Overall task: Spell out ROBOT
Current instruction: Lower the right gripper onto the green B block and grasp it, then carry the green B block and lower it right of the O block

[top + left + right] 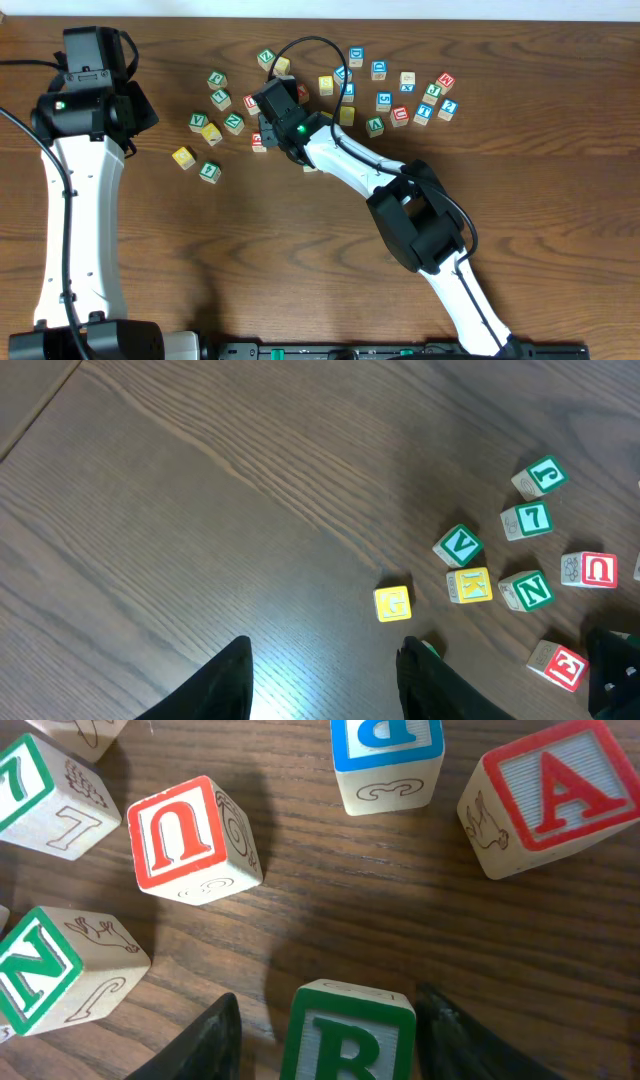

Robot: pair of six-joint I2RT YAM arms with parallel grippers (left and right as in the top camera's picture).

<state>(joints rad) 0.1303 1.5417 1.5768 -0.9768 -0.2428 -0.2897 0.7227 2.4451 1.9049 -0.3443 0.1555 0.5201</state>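
A green-printed cube (350, 1035), whose letter reads as B or R as far as it shows, stands on the dark wooden table between my right gripper's (328, 998) jaws. The jaws flank it with a clear gap on its left and a thin one on its right, so the gripper is open. Overhead, the right gripper (268, 128) hangs over the middle of the cube scatter and hides that cube. My left gripper (322, 645) is open over bare wood with nothing between its fingers, at the far left (138, 112). The other ROBOT letters I cannot pick out.
Close around the right gripper lie a red U (190, 840), a red A (550, 795), a blue-printed cube (385, 750) and a green N (40, 970). Ahead of the left gripper sit a yellow G (392, 603), a yellow K (469, 585) and a green V (458, 545).
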